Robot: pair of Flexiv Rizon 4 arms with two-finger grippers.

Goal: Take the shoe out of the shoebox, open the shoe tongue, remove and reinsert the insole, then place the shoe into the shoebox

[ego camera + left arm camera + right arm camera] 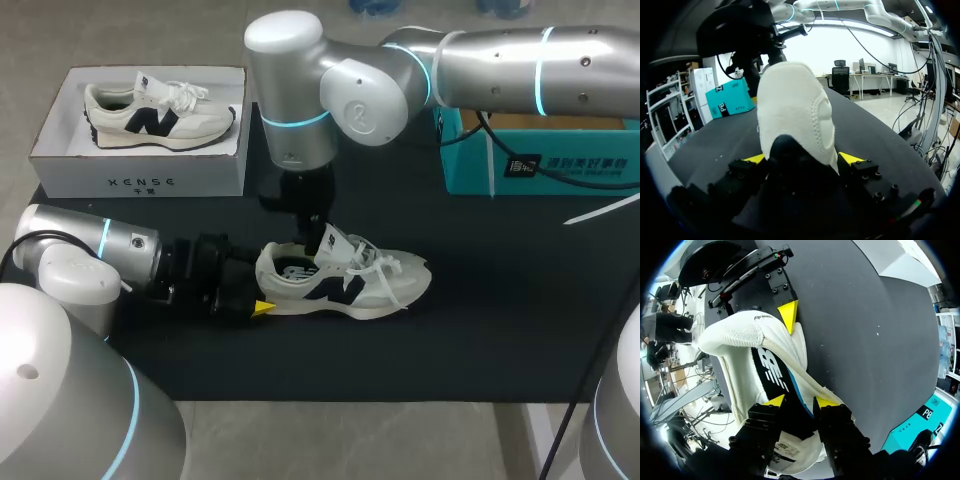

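Left gripper jaws clamping shoe heel, right gripper jaws part open in shoe mouth, shoebox in overhead and right wrist views

Open worktop lies right of the shoe. The left pincer blocks its heel, the right pincer its mouth from above; the shoebox holds a second shoe.

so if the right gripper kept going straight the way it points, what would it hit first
The insole inside the shoe. The right gripper points down into its opening with the insole right ahead of it, though depth there is hard to judge.
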